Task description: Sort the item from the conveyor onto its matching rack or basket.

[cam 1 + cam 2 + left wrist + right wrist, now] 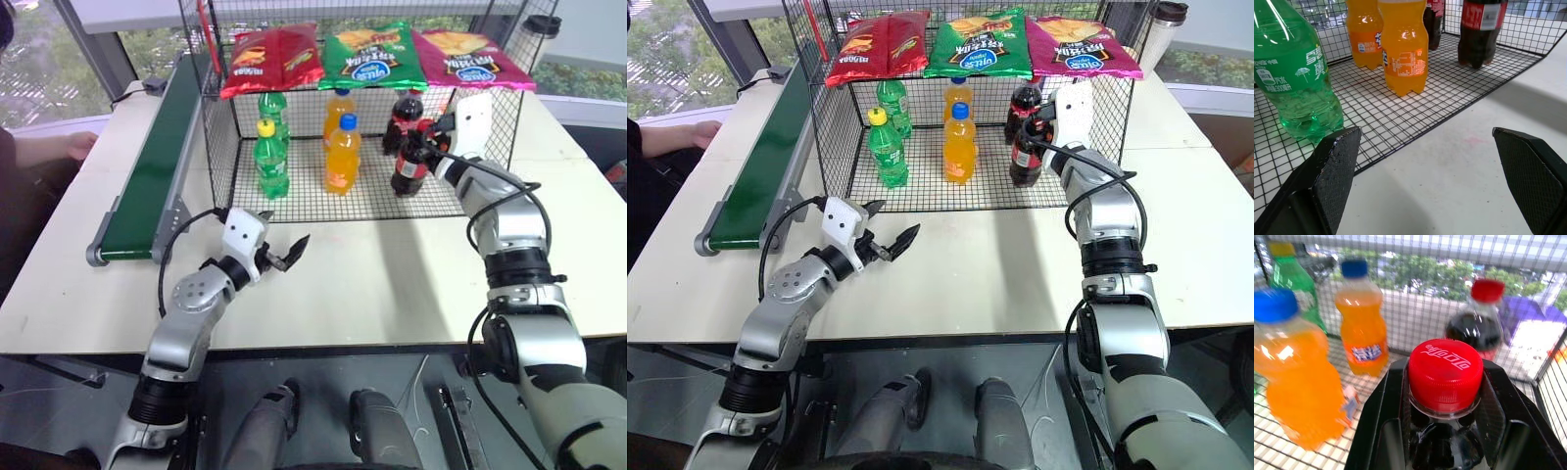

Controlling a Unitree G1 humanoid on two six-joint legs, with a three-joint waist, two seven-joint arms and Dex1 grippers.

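head: right end effector (pixel 423 147) clamped on small dark cola bottle with red cap (pixel 409 162), upright on black wire-mesh cage (pixel 294 201) floor | left wrist: left end effector (pixel 1437 181) fingers apart above white table (pixel 1459 196) | right wrist: red cap between black fingers (pixel 1376 411)

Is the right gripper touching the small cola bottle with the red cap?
Touching. In the right wrist view, the right gripper has its black fingers pressed against the cola bottle neck, below its cap.
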